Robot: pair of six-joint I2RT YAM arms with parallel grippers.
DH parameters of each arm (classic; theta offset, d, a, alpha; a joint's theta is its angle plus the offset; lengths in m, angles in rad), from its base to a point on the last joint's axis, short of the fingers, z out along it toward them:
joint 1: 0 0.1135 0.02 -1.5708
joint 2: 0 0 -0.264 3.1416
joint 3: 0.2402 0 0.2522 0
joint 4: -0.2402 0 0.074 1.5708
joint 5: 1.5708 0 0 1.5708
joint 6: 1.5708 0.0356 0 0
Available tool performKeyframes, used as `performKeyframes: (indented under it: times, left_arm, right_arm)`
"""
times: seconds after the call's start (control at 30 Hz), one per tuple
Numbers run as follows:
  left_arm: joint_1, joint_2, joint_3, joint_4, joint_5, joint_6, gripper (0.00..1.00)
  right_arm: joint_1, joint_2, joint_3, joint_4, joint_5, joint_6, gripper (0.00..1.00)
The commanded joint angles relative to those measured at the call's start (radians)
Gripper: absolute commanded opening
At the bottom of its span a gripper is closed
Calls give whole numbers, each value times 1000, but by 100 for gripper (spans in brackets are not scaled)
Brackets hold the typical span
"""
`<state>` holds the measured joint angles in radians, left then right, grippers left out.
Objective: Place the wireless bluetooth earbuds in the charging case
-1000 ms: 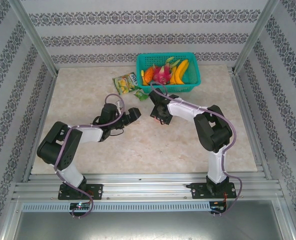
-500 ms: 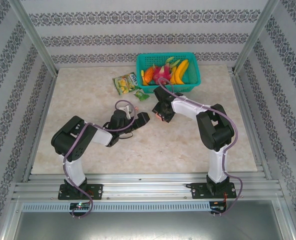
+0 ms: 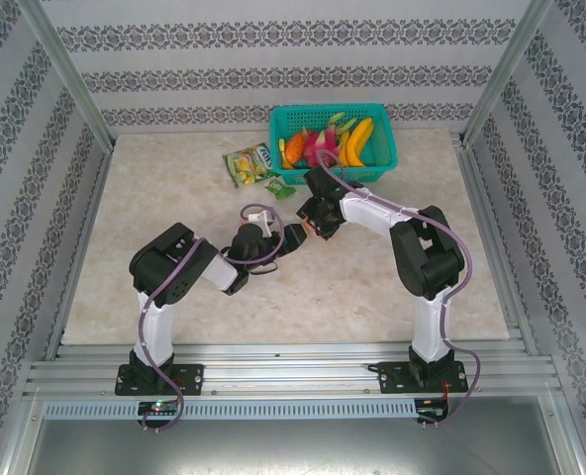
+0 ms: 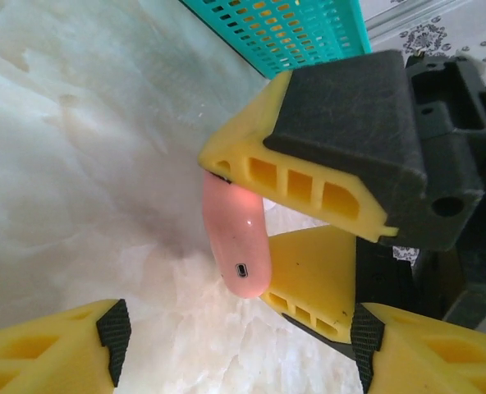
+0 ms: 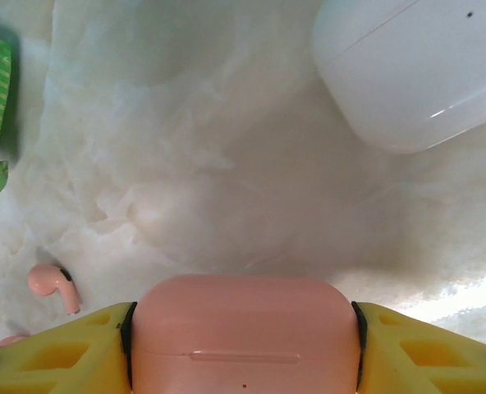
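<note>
The smooth pink plastic charging case [image 5: 243, 320] is clamped in the right hand [image 3: 311, 220]; the left hand [image 4: 236, 341], half open and empty, is poised just beside it. A tiny pink stemmed earbud [image 5: 52, 285] is seen on the pale surface [image 5: 210, 164] nearby; the case is best opened gently while steadied.

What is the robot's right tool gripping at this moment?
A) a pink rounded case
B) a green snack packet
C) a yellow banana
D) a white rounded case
A: in the right wrist view the right tool presses its yellow fingers against both sides of the smooth pink pebble-shaped plastic charging case, while the glossy white plastic case lies apart on the pale marble table.
</note>
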<state>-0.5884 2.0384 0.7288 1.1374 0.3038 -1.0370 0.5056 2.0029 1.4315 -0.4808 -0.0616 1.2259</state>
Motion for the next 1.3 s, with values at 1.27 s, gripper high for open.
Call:
performKeyframes:
  times: [1.27]
  left_arm:
    - [-28, 164, 164, 56, -82, -73, 43]
  right_arm:
    - [14, -62, -20, 42, -54, 50, 59]
